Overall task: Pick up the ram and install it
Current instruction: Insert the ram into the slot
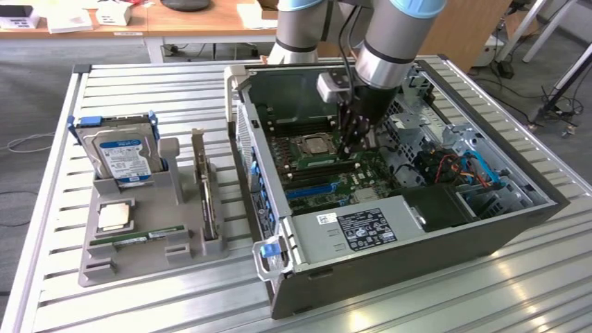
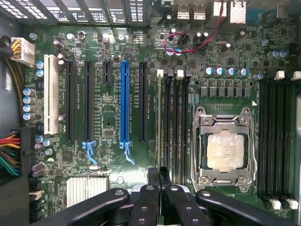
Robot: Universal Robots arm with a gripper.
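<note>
My gripper is inside the open computer case, low over the motherboard beside the processor socket. In the wrist view the gripper is shut on the ram. The ram is seen edge-on as a thin strip along the memory slot farthest from the socket, in the bank beside it. In the exterior view the ram is a short green strip at the fingertips. I cannot tell whether it is fully seated in the slot.
A grey tray on the exterior view's left holds a hard drive, a silver processor chip, a flat green stick and an upright card. The case walls, the drive cage and the power supply close in around the arm.
</note>
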